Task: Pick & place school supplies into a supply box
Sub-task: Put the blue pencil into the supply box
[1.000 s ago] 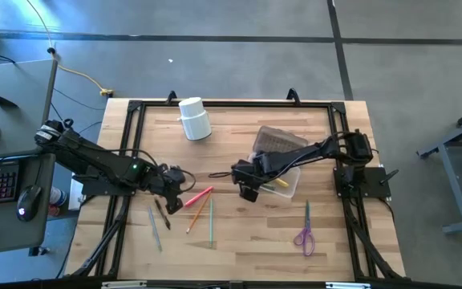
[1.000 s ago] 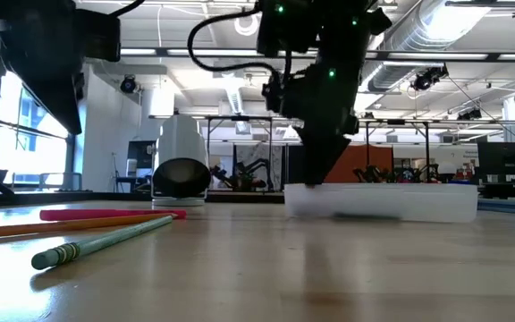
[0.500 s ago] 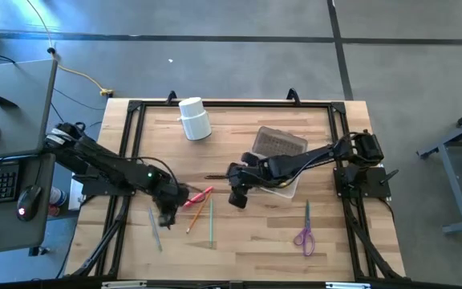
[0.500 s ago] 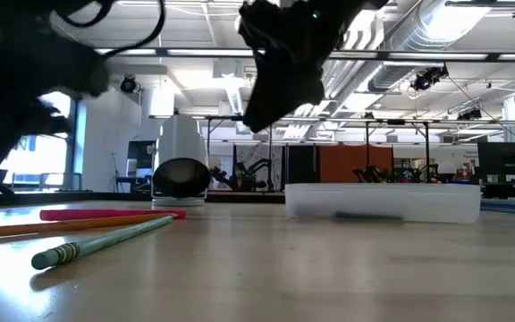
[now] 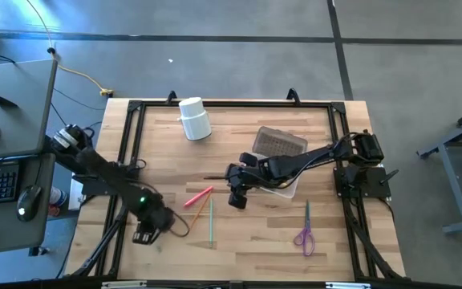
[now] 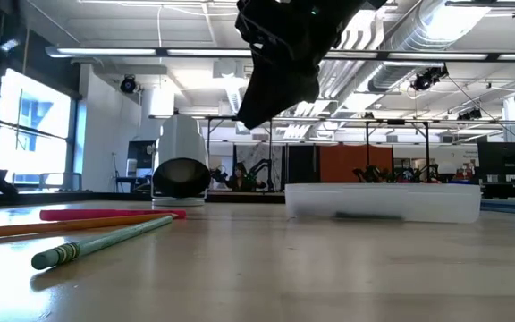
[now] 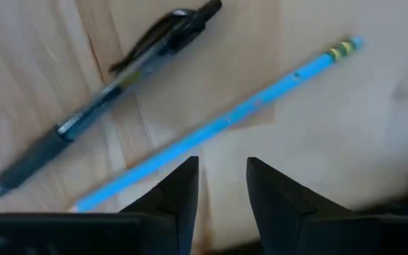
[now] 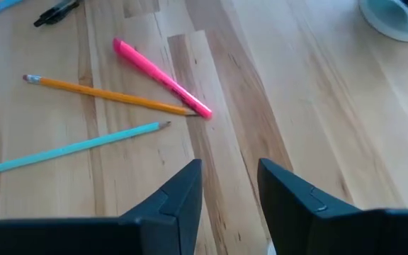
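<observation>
My left gripper (image 5: 145, 235) hangs open near the table's near left corner, pointing down. Just under its fingers, a light blue pencil (image 7: 261, 106) and a dark pen (image 7: 112, 67) lie flat on the wood, untouched. My right gripper (image 5: 237, 199) hovers open and empty above the table, left of the clear supply box (image 5: 281, 144). A pink marker (image 8: 161, 78), an orange pencil (image 8: 105, 92) and a teal pencil (image 8: 76, 149) lie flat between the two grippers. The purple-handled scissors (image 5: 304, 233) lie near the right front.
A white cup (image 5: 195, 119) stands upright at the far middle. A black frame (image 5: 131, 128) borders the work area. Bare wood shows in the near middle.
My left gripper has swung from beside the pink marker toward the table's near left corner and sunk, rolling as it went. It now stands over the pen and the blue pencil. My right gripper has risen from the box's near left end and tipped up, then kept still.
</observation>
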You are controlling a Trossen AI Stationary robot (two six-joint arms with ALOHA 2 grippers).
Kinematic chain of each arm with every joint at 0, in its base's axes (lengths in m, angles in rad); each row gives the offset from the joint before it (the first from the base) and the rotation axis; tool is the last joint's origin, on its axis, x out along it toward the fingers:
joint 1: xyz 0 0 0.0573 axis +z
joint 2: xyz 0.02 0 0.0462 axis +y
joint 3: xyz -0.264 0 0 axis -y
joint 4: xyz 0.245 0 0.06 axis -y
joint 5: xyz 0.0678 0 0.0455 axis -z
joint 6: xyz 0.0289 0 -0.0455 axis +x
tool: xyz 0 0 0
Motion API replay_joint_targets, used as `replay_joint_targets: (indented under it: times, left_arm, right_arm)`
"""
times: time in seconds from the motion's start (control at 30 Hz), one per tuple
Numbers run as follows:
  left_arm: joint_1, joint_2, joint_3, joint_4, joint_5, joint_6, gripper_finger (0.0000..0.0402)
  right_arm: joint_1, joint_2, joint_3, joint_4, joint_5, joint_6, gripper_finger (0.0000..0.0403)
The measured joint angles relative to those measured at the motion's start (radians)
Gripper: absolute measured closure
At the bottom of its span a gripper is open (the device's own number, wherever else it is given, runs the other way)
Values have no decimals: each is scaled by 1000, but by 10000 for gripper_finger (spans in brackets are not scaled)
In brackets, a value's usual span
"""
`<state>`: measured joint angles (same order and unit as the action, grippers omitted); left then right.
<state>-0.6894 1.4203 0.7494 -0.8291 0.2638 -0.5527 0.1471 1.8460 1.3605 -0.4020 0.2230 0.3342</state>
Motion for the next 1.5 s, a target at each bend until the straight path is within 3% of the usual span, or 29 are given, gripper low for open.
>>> replay_joint_targets:
  times: [0.2,0.4,0.67,0.87,1.07,1.13,1.3,1.5]
  left_arm:
    - [-129,41,0,25,-222,17,232]
    - [-193,93,0,31,-184,26,229]
    - [-215,142,4,55,-256,19,231]
    - [-215,155,4,79,-268,-35,295]
    - [-158,156,3,89,-264,-83,378]
    - [-126,156,4,114,-294,-116,378]
    - [-33,164,0,306,-512,-132,351]
    - [88,209,0,458,-486,-22,325]
  right_arm:
    - [0,0,0,-1,-5,-2,281]
    - [0,0,0,-2,-5,-10,281]
    - [0,0,0,-2,-9,-25,281]
    - [0,0,0,-3,-24,-23,281]
    - [0,0,0,4,-24,-22,281]
    - [0,0,0,4,-24,-22,281]
    - [0,0,0,4,-24,-22,281]
    - [0,0,0,2,-25,-22,281]
